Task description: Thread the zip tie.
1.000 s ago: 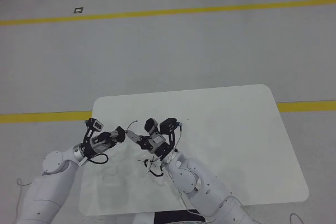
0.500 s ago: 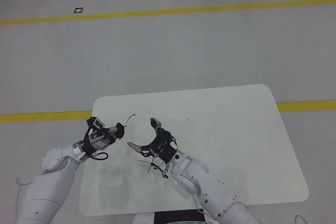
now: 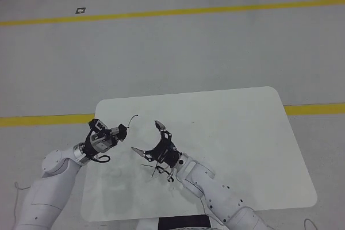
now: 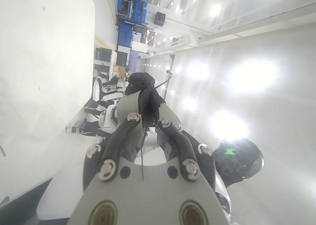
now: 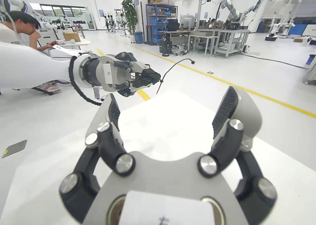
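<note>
A thin black zip tie (image 5: pixel 172 67) is held above the table by my left gripper (image 5: pixel 150 77), which is shut on its lower part. The strap arcs up and away to its small head (image 5: pixel 192 62). In the top view the zip tie (image 3: pixel 133 120) curls up from the left gripper (image 3: pixel 122 133) over the table's far-left area. My right gripper (image 3: pixel 148 138) is a short way to the right of it, open and empty, with its fingers (image 5: pixel 114 108) pointing toward the tie. The left wrist view shows the left gripper (image 4: pixel 144 87) shut on the zip tie (image 4: pixel 143 159).
The white table (image 3: pixel 236 126) stretches wide to the right and far side. Thin dark strands (image 3: pixel 153 168) lie by the right wrist; I cannot tell if they are cables or ties. A yellow floor line (image 3: pixel 40 120) runs behind the table.
My right gripper has drawn back from the left gripper and the tie and now stands spread open. The left gripper kept the tie and shifted slightly up and left.
</note>
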